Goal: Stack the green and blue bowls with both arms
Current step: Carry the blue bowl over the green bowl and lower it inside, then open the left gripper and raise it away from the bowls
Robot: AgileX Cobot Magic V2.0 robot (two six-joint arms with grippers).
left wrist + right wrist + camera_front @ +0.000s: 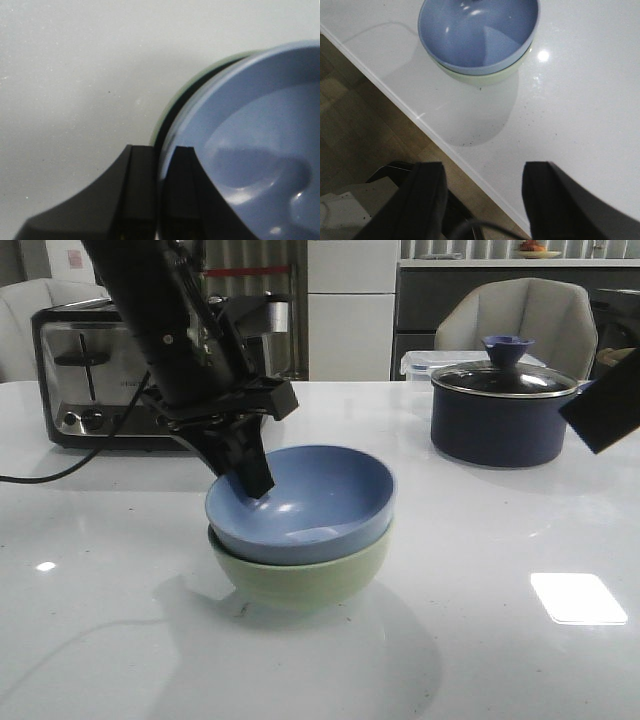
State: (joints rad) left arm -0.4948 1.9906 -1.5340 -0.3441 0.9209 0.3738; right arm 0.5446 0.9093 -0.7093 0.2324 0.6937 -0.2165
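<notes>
The blue bowl (pixel 310 500) sits nested inside the green bowl (pixel 300 575) at the middle of the white table. The blue one tilts slightly, its right side raised. My left gripper (pixel 250 475) comes down from the upper left and is shut on the blue bowl's left rim. In the left wrist view the left gripper (pixel 160 150) has one finger inside the blue bowl (pixel 250 125) and one outside, and a sliver of the green bowl (pixel 172 100) shows behind. My right gripper (pixel 482 170) is open and empty, well away from the blue bowl (pixel 480 30) and green bowl (pixel 485 77).
A dark navy lidded saucepan (pixel 505 410) stands at the back right, with the right arm (pixel 605 405) beside it. A toaster (pixel 90 370) with a black cable (pixel 60 472) stands at the back left. The right gripper is off to the right of the bowls.
</notes>
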